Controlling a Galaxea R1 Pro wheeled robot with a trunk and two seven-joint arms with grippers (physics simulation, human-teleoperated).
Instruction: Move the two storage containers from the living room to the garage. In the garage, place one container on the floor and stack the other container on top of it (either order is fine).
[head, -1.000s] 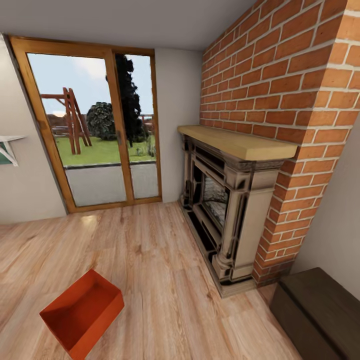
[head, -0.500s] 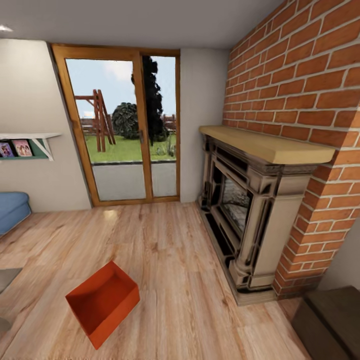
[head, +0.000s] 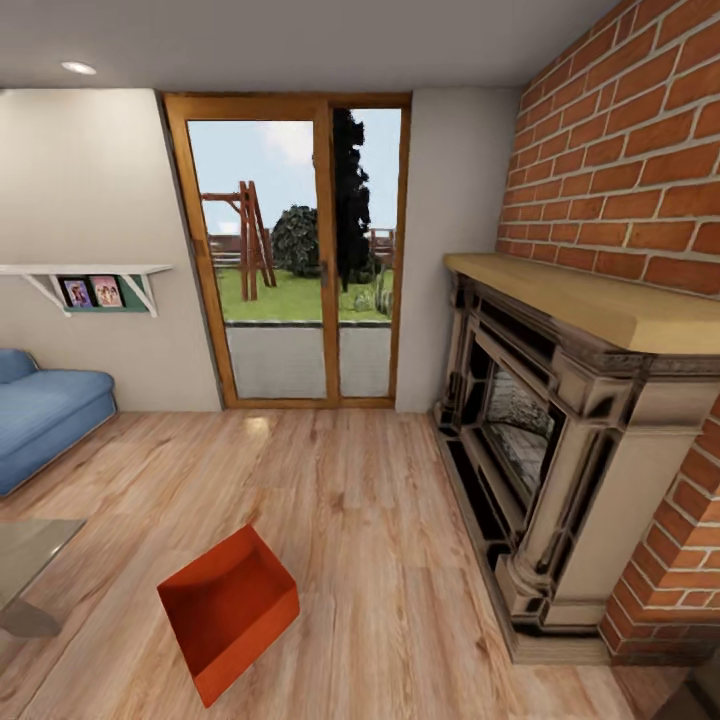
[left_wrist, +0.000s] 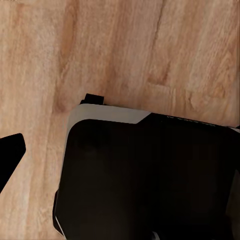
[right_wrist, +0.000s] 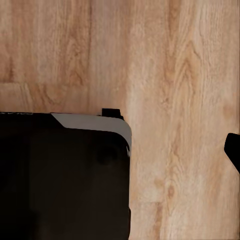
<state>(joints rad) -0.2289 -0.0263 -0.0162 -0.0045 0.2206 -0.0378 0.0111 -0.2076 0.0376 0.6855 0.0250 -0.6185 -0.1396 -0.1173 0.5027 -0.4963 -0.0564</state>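
Looking down into the living room, I see one orange-red open plastic bin (head: 230, 625) resting on the light wood plank floor (head: 380, 520), near the stone fireplace (head: 545, 450). It looks light, stiff and smooth-walled; I'd pinch a rim. Whether either gripper is open, I cannot tell.

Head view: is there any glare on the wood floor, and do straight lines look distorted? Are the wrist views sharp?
Head view: a pale glare patch lies on the wood floor before the glass doors, whose frame leans, a wide-angle effect; the orange-red storage container looks sharp. Left and right wrist views: wood grain is soft and evenly lit, with no glare.
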